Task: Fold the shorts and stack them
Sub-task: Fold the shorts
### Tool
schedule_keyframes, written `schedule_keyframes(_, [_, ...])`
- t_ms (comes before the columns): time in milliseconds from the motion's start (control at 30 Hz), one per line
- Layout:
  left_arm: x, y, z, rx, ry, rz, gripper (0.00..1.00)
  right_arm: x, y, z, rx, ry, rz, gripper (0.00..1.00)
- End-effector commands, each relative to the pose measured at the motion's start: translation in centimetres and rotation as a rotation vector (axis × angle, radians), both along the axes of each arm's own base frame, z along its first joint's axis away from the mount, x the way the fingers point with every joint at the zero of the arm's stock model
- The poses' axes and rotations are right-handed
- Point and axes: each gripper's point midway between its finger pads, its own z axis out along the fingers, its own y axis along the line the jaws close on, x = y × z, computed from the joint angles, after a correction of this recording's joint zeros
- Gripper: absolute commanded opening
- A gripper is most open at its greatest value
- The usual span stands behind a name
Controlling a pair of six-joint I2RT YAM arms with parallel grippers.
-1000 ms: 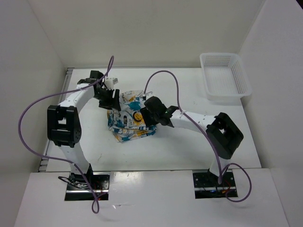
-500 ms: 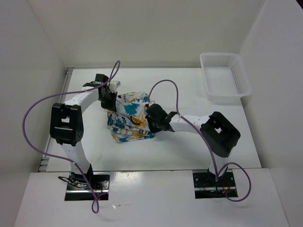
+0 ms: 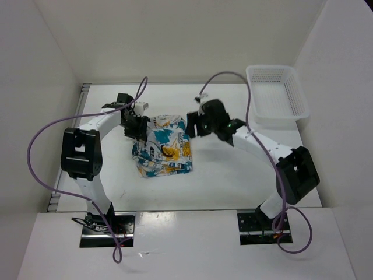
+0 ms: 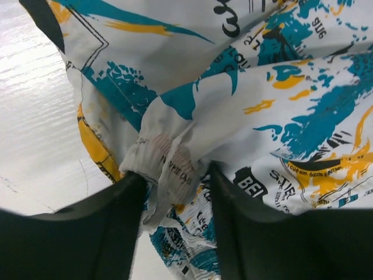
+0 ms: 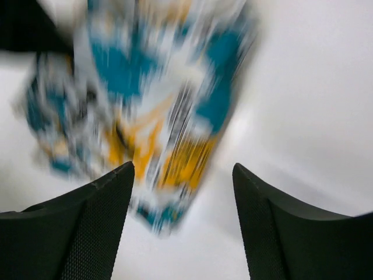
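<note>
**Shorts folded on the table, left jaws half open around an edge**

Top external view: the shorts (image 3: 162, 146) lie as a compact, roughly rectangular bundle on the table (image 3: 233, 175), between the two arms and a little left of centre. The left jaws sit at the bundle's far left corner, touching the fabric. The right jaws hang just beside its far right edge, apart from the cloth as far as this view shows. The white mesh basket (image 3: 303, 109) stands well apart at the far right corner, with nothing visible in it.

Left wrist view: the left jaws are half open around a bunched piece of the shorts (image 4: 262, 87). A crumpled fold of hem, with small print on it, lies loosely between the two dark fingers (image 4: 105, 233). The rest of the fabric spreads away from the jaws, with bare table (image 4: 35, 116) to the left.

Right wrist view: the picture is smeared, but the right jaws are plainly released, wide apart with the shorts and table seen beyond them. The shorts (image 5: 151, 87) show as a blurred patch of colour ahead of the fingers (image 5: 87, 233), not touched by them.

Judgement: the fold looks close to done, and the step in hand is laying down or tidying the last flap. The next move calls for the left jaws to close on the fabric. After that, the edges may need squaring.
</note>
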Motion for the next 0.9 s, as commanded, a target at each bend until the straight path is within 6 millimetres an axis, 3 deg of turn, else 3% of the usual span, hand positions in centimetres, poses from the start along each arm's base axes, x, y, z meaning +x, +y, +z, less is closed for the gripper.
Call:
schedule_keyframes(0, [0.6, 0.4, 2.9, -0.018, -0.047, 0.010, 0.58, 8.4, -0.2, 8.1, 0.157, -0.204, -0.090, 0.73])
schedule_keyframes(33, [0.6, 0.4, 3.2, -0.018, -0.047, 0.010, 0.61, 10.4, -0.9, 7.6, 0.154, -0.195, -0.140, 0.69])
schedule_keyframes(67, [0.8, 0.9, 4.5, -0.028, -0.071, 0.023, 0.63, 12.4, -0.3, 5.9, 0.136, -0.155, -0.155, 0.68])
schedule_keyframes(100, [0.2, 1.0, 5.0, -0.027, -0.058, 0.023, 0.64, 13.2, 0.2, 5.0, 0.131, -0.129, -0.163, 0.68])
schedule_keyframes(133, [0.1, 0.8, 5.7, -0.038, -0.060, 0.019, 0.67, 14.9, 0.5, 5.8, 0.143, -0.139, -0.166, 0.68])
schedule_keyframes(167, [-0.8, 0.8, 6.3, -0.037, -0.046, 0.019, 0.69, 15.4, 1.0, 2.3, 0.108, -0.068, -0.157, 0.68])
schedule_keyframes(233, [-2.4, 0.1, 6.0, -0.059, 0.002, 0.000, 0.72, 16.4, 2.0, 1.6, 0.135, -0.045, -0.134, 0.69])
schedule_keyframes(267, [-3.9, -0.4, 5.4, -0.064, 0.055, -0.016, 0.74, 16.7, 2.4, -0.2, 0.131, -0.020, -0.122, 0.71])
schedule_keyframes(333, [-5.3, -0.8, 4.6, -0.089, 0.107, -0.025, 0.74, 17.2, 3.2, -0.7, 0.141, -0.014, -0.091, 0.73])
schedule_keyframes(367, [-6.5, -0.9, 3.6, -0.096, 0.150, -0.026, 0.75, 17.5, 3.4, -2.3, 0.129, 0.007, -0.092, 0.73])
schedule_keyframes(400, [-7.1, -0.8, 3.0, -0.094, 0.172, -0.025, 0.75, 17.6, 3.7, -2.6, 0.130, 0.009, -0.071, 0.73])
schedule_keyframes(533, [-7.1, -0.3, -0.8, -0.038, 0.213, -0.017, 0.75, 17.9, 5.5, -3.6, 0.173, 0.042, -0.002, 0.75])
schedule_keyframes(633, [-7.0, -0.3, -2.1, -0.037, 0.229, -0.017, 0.74, 18.0, 5.9, -5.0, 0.176, 0.067, 0.015, 0.75])
schedule_keyframes(733, [-6.6, -0.3, -2.8, -0.037, 0.230, -0.017, 0.66, 17.8, 6.3, -5.9, 0.186, 0.093, 0.023, 0.62])
schedule_keyframes(767, [-6.8, -0.3, -3.3, -0.036, 0.246, -0.016, 0.55, 17.9, 6.0, -5.8, 0.193, 0.097, 0.024, 0.46])
schedule_keyframes(867, [-7.0, -0.1, -4.0, -0.025, 0.260, -0.013, 0.40, 17.8, 5.8, -6.7, 0.214, 0.137, 0.024, 0.22])
